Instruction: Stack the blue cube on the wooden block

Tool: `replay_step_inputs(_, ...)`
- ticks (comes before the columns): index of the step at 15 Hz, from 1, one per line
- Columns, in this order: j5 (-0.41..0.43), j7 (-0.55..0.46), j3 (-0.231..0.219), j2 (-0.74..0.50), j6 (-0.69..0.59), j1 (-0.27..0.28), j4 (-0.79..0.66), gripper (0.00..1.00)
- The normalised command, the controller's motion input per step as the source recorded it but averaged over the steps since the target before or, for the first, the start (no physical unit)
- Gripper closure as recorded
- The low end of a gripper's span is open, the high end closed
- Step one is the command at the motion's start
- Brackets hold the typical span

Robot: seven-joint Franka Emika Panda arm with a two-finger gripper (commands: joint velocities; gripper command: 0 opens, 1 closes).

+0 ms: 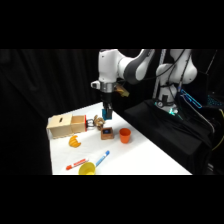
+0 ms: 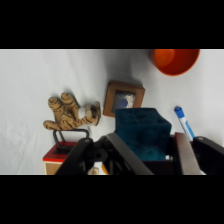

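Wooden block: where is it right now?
On the table, uncovered: in the wrist view the wooden block sits just beyond the blue cube held in the jaws, with the toy tiger on its left and the orange cup toward the upper right.

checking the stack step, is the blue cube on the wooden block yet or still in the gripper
In the gripper. The wrist view shows the blue cube between its fingers, above the wooden block, whose blue-marked top is bare.

Orange cup (image 1: 124,135), toy tiger (image 2: 70,113), pale wooden box (image 1: 66,125), marker pen (image 1: 102,158), yellow cup (image 1: 87,169).
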Motion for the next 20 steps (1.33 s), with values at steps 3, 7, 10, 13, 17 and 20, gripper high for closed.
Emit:
replay_step_inputs(3,0.239,-0.2,-0.018,0.22,0.05,-0.028,0.18,0.79)
replay_step_inputs(7,0.209,-0.17,-0.027,0.23,0.08,-0.022,0.19,0.79)
replay_step_inputs(10,0.176,-0.16,-0.037,0.21,0.09,-0.023,0.16,0.79)
replay_step_inputs(13,0.177,-0.17,-0.023,0.17,0.1,-0.012,0.12,0.79)
replay_step_inputs(17,0.192,-0.17,-0.002,0.17,0.14,-0.003,0.1,0.79)
replay_step_inputs(20,0.176,-0.15,0.003,0.17,0.21,0.002,0.1,0.79)
